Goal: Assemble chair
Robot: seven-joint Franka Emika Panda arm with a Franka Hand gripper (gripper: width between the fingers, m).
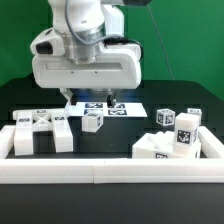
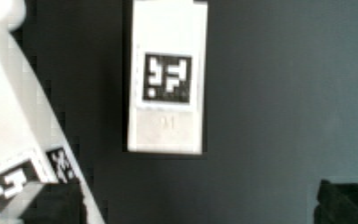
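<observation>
Exterior view: I see gripper point(image 1: 90, 99) hanging over marker board point(image 1: 112, 107), jaws wide apart, nothing held. Chair parts: cluster point(image 1: 40, 131) at exterior view's left, small block point(image 1: 93, 121) centre, pile point(image 1: 170, 138) right, all inside rail point(image 1: 110, 172). Wrist view: long tagged piece point(image 2: 167, 85) lying on dark table point(image 2: 282, 100), untouched.

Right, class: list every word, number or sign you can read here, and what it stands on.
No words or numbers: none readable.
Square marker tags only, on the chair parts and the marker board.
Faint mark under the tag on the long part: too blurred to read.
</observation>
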